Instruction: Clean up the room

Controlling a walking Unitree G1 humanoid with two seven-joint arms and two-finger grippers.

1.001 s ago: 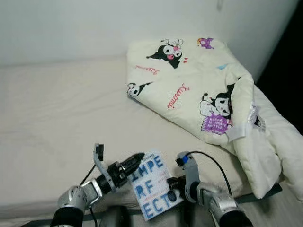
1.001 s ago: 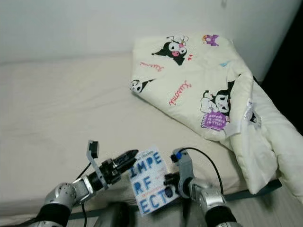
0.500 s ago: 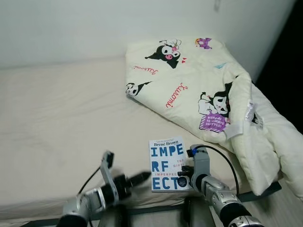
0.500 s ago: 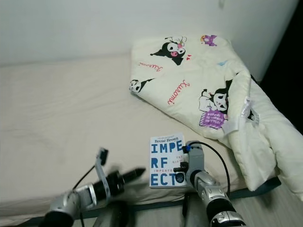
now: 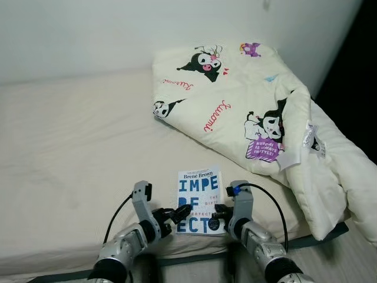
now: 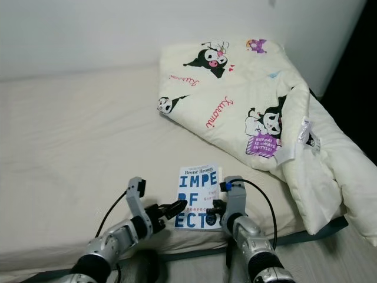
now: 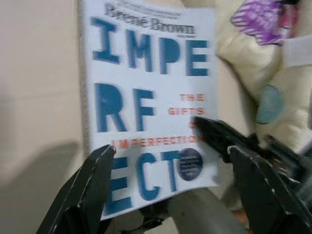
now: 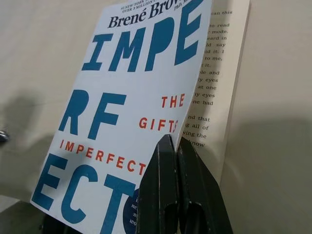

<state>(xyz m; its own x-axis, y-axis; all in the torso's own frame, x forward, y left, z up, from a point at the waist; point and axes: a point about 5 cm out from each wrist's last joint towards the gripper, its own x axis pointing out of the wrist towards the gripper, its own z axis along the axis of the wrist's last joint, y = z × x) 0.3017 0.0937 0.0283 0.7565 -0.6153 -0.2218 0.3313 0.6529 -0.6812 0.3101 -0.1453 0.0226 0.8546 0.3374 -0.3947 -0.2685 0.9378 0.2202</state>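
As seen from eye views: book (image 5: 199, 193) now flat on bed (image 5: 70, 141) near front edge, cover up, just short of blanket (image 5: 247, 100). 1 s ago was held tilted up off the mattress between both grippers; 0.5 s ago already down, L arm pulled back to the side. Now L gripper (image 5: 179, 213) back at book's near-left corner, R gripper (image 5: 216, 211) at near-right edge. Whole frame shifted a bit too, so camera moved, not the blanket. Means book is parked on bed, prob a re-grip in progress rather than final put-away; cleanup far from done IMO, blanket lying rumpled at far right.

L wrist view: fingers (image 7: 83, 195) spread wide, nothing between them, straddling lower part of cover. Book (image 7: 146, 97) slightly blurred. R gripper's black tips (image 7: 214, 136) reaching in over the cover edge from the other side.

R wrist view: fingers (image 8: 168, 180) pressed together, pinching front cover (image 8: 131, 97) only, not the whole block. Cover lifted off first page (image 8: 217, 73), printed text visible under it.

Book look: thin white paperback, big blue block letters "IMPE / RF / ECT", small red subtitle, author line on top, dark round sticker near bottom. Cover flexes easily, so lifting by cover alone likely lets book flop open; better grip would take whole thickness.
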